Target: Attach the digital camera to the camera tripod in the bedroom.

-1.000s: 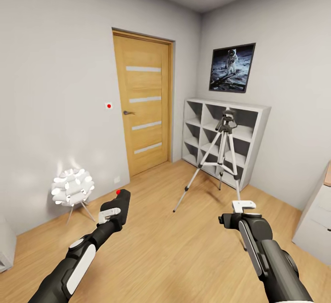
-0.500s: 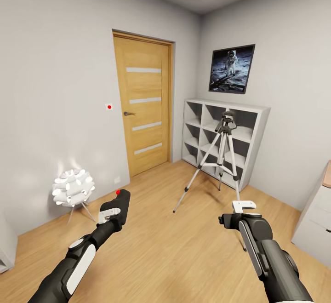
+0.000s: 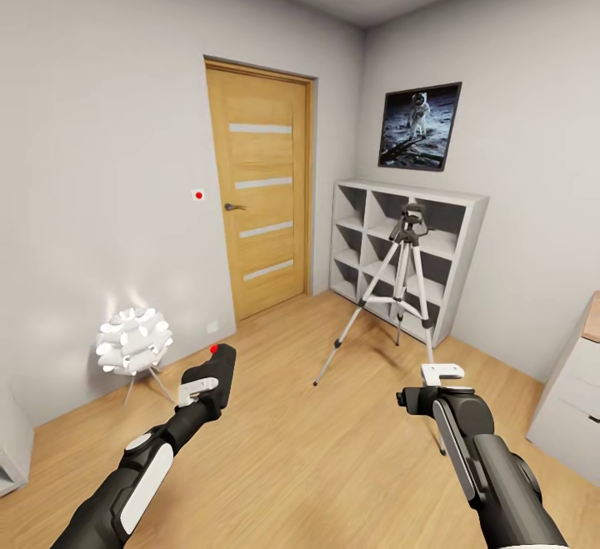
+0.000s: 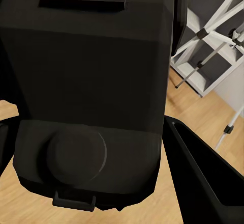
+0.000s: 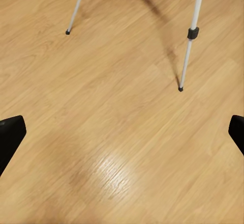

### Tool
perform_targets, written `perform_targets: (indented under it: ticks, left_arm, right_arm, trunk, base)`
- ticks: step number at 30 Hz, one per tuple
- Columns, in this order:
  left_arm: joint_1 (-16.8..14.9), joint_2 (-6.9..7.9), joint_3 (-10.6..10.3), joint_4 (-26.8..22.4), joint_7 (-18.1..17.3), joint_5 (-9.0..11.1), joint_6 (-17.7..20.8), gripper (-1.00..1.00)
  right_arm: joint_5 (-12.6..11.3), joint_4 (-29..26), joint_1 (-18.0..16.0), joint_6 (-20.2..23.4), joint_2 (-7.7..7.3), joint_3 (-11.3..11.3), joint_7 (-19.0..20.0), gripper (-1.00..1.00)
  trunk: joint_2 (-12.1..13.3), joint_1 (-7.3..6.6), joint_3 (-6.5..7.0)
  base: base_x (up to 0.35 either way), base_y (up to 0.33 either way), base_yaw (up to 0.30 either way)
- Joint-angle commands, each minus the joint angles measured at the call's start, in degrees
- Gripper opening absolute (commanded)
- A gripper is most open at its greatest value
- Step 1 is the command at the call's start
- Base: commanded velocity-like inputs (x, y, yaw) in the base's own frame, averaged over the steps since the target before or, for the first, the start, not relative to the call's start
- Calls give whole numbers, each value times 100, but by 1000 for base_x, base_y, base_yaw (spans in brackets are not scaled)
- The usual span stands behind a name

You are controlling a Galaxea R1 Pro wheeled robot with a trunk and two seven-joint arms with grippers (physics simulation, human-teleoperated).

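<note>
In the bedroom's far corner, seen from the head, one camera tripod (image 3: 403, 286) stands on the wood floor (image 3: 333, 466) before one grey cube shelf (image 3: 406, 247), beside one wooden door (image 3: 261, 191); one globe lamp (image 3: 132, 341) glows by the wall. The left gripper (image 3: 218, 371) is clamped on the single digital camera (image 3: 221, 366), red button up. The right gripper (image 3: 444, 374) holds nothing. Against the earlier frames, the room has slid slightly; the arms sit alike.

The left wrist view shows the camera (image 4: 86, 96) close, with tripod legs (image 4: 203, 35) and shelf behind.

The right wrist view shows two finger tips (image 5: 10, 137) spread wide apart over floor, with three tripod legs (image 5: 189, 35) ahead.
</note>
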Motion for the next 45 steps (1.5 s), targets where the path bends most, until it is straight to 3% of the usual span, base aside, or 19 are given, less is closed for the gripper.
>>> perform_targets:
  ticks: [1,12,42,45]
  left_arm:
    - [-5,4,-7,-3,-3,45,29,-100]
    - [-5,4,-7,2,-4,44,22,-100]
    - [-5,5,-7,3,5,45,33,-100]
    - [-5,6,-7,-1,8,51,41,-100]
  right_arm:
    - [0,-5,-6,24,-1,4,-15,100]
    - [-7,-4,-6,20,-1,6,-17,100]
    - [-14,-5,-6,30,-45,12,4,100]
    - [-34,268,-6,29,-50,5,-5,100]
  trunk:
    - [30,-19,6]
    - [471,-261,203]
    - [471,-261,203]
    - [471,-261,203]
  base:
    - [0,0,0]
    - [0,0,0]
    - [0,0,0]
    - [0,0,0]
